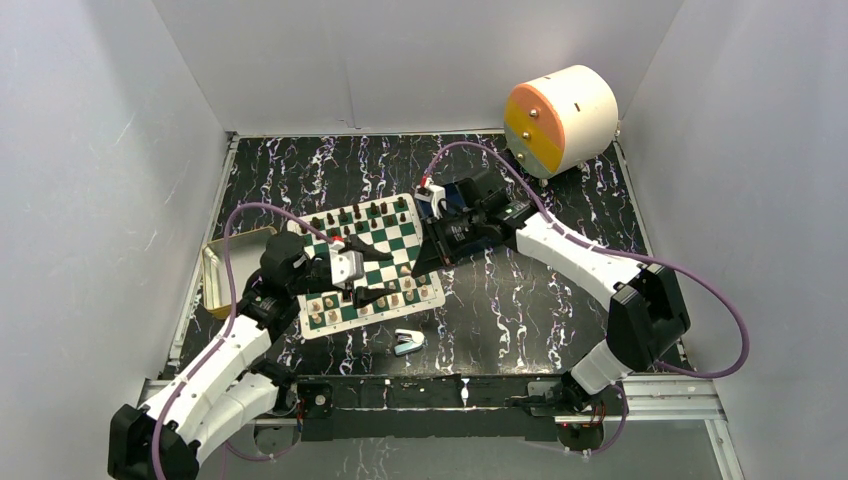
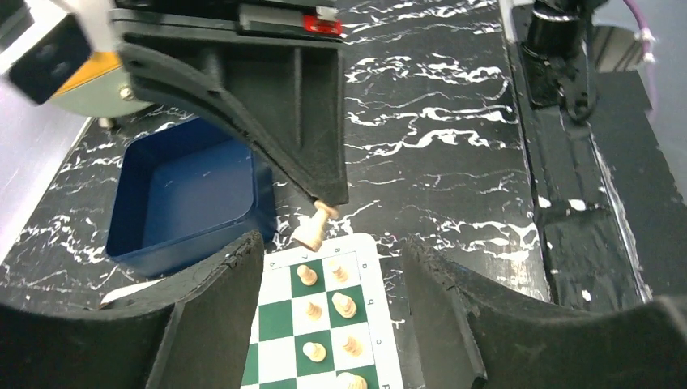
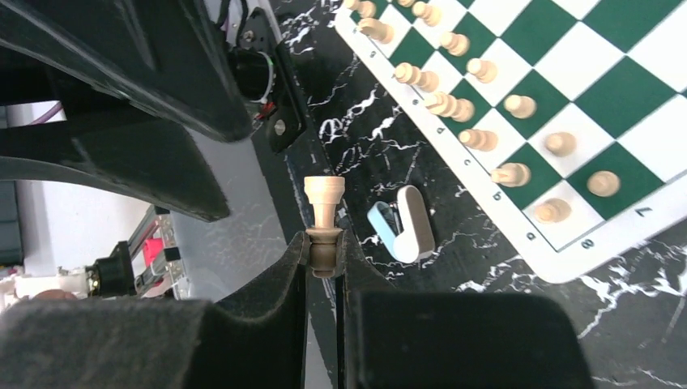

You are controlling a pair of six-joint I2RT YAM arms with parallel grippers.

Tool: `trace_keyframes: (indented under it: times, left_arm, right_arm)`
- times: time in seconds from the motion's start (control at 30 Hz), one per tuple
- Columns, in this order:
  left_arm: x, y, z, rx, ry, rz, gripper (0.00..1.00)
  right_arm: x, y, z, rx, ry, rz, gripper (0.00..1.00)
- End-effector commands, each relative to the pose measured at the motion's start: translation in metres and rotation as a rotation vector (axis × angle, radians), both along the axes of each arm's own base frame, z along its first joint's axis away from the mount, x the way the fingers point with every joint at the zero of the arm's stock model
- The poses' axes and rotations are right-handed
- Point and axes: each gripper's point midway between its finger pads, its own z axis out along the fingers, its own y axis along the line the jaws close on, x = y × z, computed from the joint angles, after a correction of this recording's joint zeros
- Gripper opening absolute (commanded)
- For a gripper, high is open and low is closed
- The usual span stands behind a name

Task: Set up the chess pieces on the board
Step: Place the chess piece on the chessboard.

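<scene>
Pinching one light tan chess piece (image 3: 324,198) by its end in the right pincer (image 3: 324,243), fingers pressed onto it, over the right part of the board (image 3: 616,97), beside a blue tray (image 2: 186,186). Hovering the left pincer (image 2: 332,247), spread wide, over tan pieces (image 2: 313,310) standing in the board's near rows. Lying on the tabletop (image 1: 520,300) nearer still, a light-blue stapler-like object (image 3: 403,227).

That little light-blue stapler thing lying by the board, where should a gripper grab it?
Pinch the stapler-like object across its narrow width, mid-length, coming straight down from above. It lies flat on the table, long and slim, both long sides clear of the board.
</scene>
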Motion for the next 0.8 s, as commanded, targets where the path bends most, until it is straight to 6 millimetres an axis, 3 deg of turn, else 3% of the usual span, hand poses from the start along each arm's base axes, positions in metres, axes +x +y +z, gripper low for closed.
trace_keyframes:
  times: [0.0,0.23,0.47,0.67,0.77]
  left_arm:
    - [-0.018,-0.003,0.000,0.048,-0.139,-0.138,0.61]
    - [-0.010,-0.001,-0.006,0.104,-0.151,-0.118,0.60]
    - [-0.006,-0.003,-0.005,0.115,-0.162,-0.111,0.60]
    - [-0.009,-0.006,-0.006,0.108,-0.134,-0.137,0.47]
    - [-0.008,-0.006,-0.005,0.110,-0.118,-0.119,0.36]
  right_arm:
    - [-0.006,0.021,0.029,0.098,-0.011,0.066,0.10]
    - [-0.018,0.031,0.041,0.129,-0.008,0.112,0.10]
    - [-0.023,0.035,0.041,0.121,-0.008,0.128,0.10]
    - [-0.025,0.039,0.043,0.135,-0.008,0.139,0.11]
    - [-0.025,0.039,0.045,0.155,-0.033,0.139,0.12]
